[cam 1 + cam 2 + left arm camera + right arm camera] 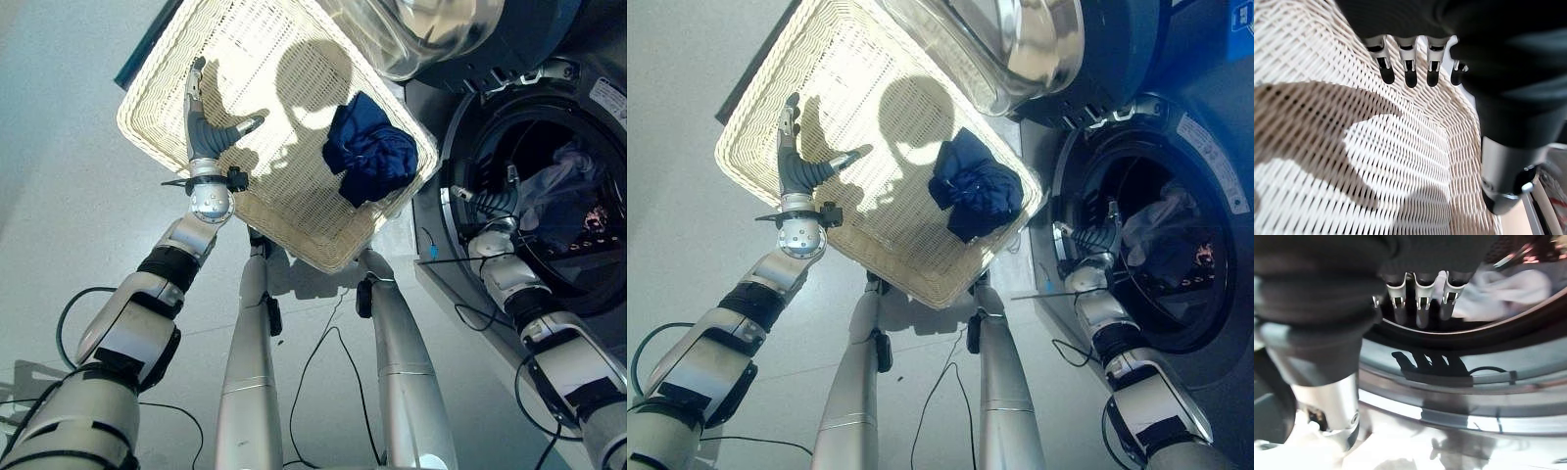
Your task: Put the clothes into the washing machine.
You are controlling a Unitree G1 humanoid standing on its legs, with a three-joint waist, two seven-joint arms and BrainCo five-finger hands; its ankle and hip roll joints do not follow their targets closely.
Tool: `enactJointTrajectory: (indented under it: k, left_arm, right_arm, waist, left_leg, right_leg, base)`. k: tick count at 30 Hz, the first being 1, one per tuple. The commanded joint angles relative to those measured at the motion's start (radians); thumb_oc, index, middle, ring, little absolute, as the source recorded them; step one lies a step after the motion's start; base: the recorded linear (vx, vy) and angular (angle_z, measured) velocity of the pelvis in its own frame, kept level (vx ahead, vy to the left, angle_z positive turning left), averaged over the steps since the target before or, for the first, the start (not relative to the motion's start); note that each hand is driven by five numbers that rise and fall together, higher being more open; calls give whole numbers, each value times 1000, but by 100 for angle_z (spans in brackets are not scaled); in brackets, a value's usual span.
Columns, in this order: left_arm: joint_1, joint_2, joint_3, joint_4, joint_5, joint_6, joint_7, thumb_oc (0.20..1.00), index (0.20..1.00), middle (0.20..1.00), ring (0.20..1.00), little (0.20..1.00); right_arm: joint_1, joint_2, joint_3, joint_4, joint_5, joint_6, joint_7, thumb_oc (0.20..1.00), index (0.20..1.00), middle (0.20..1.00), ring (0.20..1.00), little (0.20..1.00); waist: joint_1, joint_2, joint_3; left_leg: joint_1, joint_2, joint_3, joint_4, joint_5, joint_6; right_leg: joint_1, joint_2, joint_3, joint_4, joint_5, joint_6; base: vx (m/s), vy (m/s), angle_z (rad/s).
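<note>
A crumpled dark blue garment [367,147] lies in the right part of a white wicker basket [162,137]. My left hand [202,132] hovers open over the basket's left side, fingers [1408,73] straight above the bare weave [1352,171], well apart from the garment. At the round mouth of the washing machine [460,147] on the right, my right hand [493,202] is open with nothing in it, its fingers [1420,308] reaching to the door rim [1474,367]. White and lavender clothes [558,191] lie inside the drum, also seen past the fingers as a pale heap [1498,293].
The washer's glass door [431,34] stands swung open above the basket's far right corner. The basket stands on pale grey floor [69,225], close against the machine's front. A dark edge [147,44] runs behind the basket's left side.
</note>
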Motion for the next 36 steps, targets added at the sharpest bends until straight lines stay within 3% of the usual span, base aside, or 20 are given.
enactJointTrajectory:
  k: [1, 7, 15, 27, 36]
  left_arm:
    - [-33, -39, 51, 29, -24, -34, 39, 1000, 1000, 1000, 1000, 1000]
    - [-27, -47, 62, 31, -26, -31, 45, 1000, 1000, 1000, 1000, 1000]
    - [6, -72, 94, 38, -18, -23, 48, 1000, 1000, 1000, 1000, 1000]
    - [43, -98, 133, 25, 3, -12, 44, 1000, 1000, 1000, 1000, 1000]
    - [42, -107, 142, 13, 10, -10, 32, 1000, 1000, 1000, 1000, 1000]
  right_arm:
    - [52, -13, 50, -66, -106, -28, -12, 1000, 1000, 1000, 1000, 1000]
    - [89, 3, 79, -164, -182, -27, -45, 1000, 1000, 1000, 1000, 1000]
    - [111, 7, 39, -336, -280, -98, -101, 1000, 1000, 1000, 1000, 1000]
    - [48, -2, 16, -545, -465, -105, -153, 1000, 1000, 1000, 1000, 1000]
    - [-43, -48, 65, -590, -571, -108, -19, 1000, 1000, 1000, 1000, 1000]
  waist:
    - [-2, -15, -25]
    - [-10, -17, -25]
    - [-18, -15, -25]
    - [-3, -3, -25]
    - [12, 4, -25]
  left_leg:
    - [-4, -25, 62, 103, -117, -31]
    - [-2, -22, 68, 99, -113, -33]
    - [3, -25, 72, 103, -111, -33]
    - [0, -24, 61, 105, -108, -33]
    - [-7, -30, 52, 118, -111, -33]
  right_leg:
    - [57, 51, -10, -191, 142, 87]
    - [58, 52, -4, -191, 137, 86]
    - [61, 52, 7, -186, 135, 92]
    - [62, 48, 4, -172, 122, 96]
    - [61, 42, -3, -168, 120, 99]
  base:
    - [0, 0, 0]
    - [-1, 7, -1]
    - [0, 0, 0]
    - [1, 3, 0]
    - [0, 0, 0]
